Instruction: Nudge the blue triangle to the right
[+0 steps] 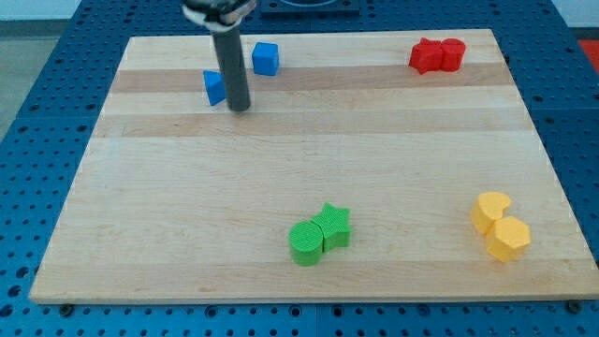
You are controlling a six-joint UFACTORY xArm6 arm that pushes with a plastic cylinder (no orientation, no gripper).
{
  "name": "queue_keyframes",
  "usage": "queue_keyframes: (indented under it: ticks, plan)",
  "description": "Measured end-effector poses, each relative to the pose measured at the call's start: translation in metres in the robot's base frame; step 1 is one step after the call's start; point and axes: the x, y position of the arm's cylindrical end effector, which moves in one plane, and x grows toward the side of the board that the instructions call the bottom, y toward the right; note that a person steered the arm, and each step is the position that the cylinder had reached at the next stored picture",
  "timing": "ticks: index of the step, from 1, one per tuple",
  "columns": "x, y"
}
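Observation:
The blue triangle (pixel 214 87) lies near the view's top left, partly hidden behind my rod. My tip (pixel 240 108) rests on the board right against the triangle's right side, slightly below it. A blue cube (pixel 266 58) sits just up and to the right of the triangle, apart from the rod.
Two red blocks (pixel 436 55) touch each other at the top right. A green round block (pixel 305 242) and a green star (pixel 333 226) touch at the bottom middle. Two yellow blocks (pixel 499 226) touch at the bottom right. The wooden board (pixel 309 150) lies on a blue perforated table.

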Motion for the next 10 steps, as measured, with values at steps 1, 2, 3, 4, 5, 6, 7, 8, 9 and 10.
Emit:
queue_keyframes:
  ticks: [1,2,3,4,5,6,7,8,9,10]
  plan:
    - [0.039,-0.009]
    - [0.028,-0.038]
    - [-0.010,-0.052]
    - [-0.032,-0.053]
    - [-0.032,-0.046]
    - [-0.032,-0.018]
    - [-0.032,-0.016]
    - [-0.032,-0.016]
    - [-0.028,-0.040]
    - [-0.029,-0.076]
